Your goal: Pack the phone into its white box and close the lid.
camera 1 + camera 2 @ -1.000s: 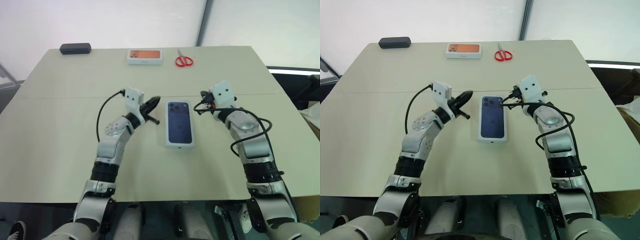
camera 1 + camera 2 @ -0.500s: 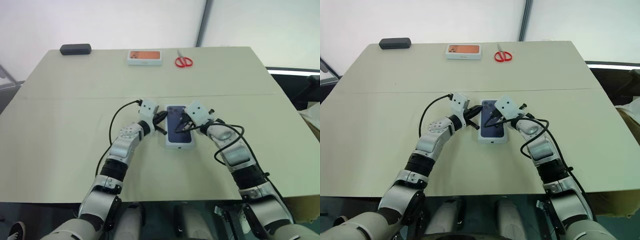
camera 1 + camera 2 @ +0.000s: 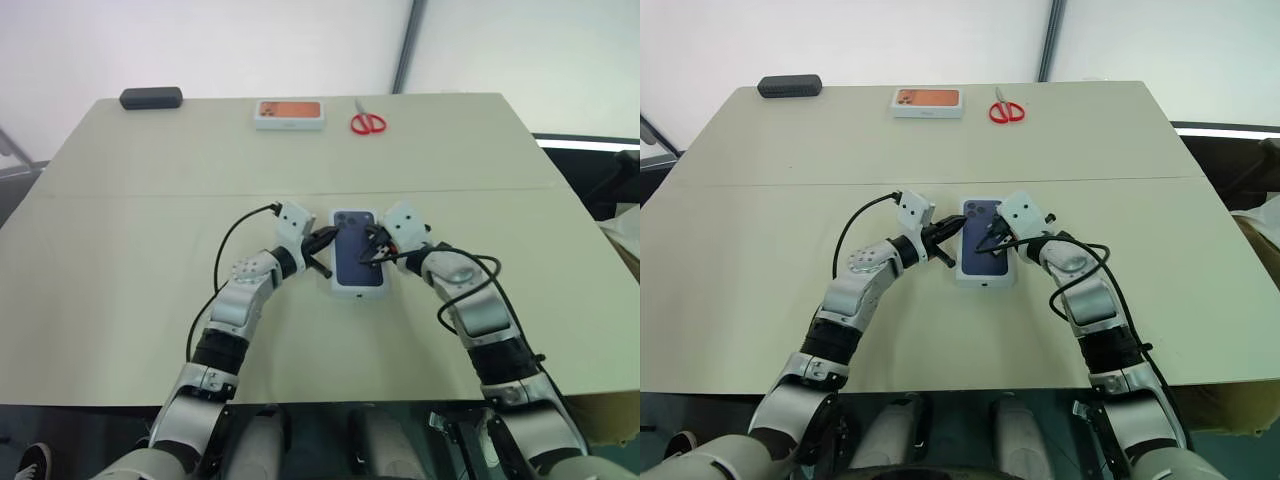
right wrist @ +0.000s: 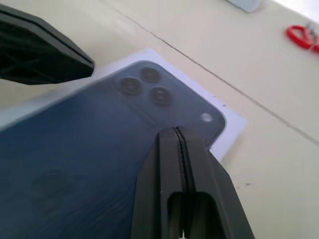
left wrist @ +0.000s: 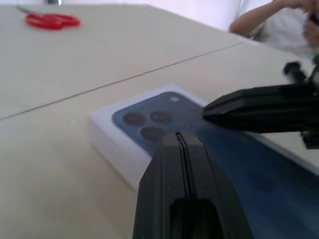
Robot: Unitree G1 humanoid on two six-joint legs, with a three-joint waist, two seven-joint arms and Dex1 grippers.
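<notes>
Having swung in from either side, we are pressing both closed, empty grippers, left gripper [image 3: 325, 240] and right gripper [image 3: 372, 243], onto the white lid [image 3: 360, 261] with its dark blue phone picture, seemingly seating it.

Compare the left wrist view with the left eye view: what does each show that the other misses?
Left wrist view: a person's arm beyond the table. Left eye view: the black case and orange-pictured box at the far edge. Both: the lid with its phone picture, the shut left gripper and right gripper at it, the red scissors.

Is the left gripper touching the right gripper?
Apart. The left wrist view shows the left gripper and right gripper separated by a strip of the lid.
</notes>
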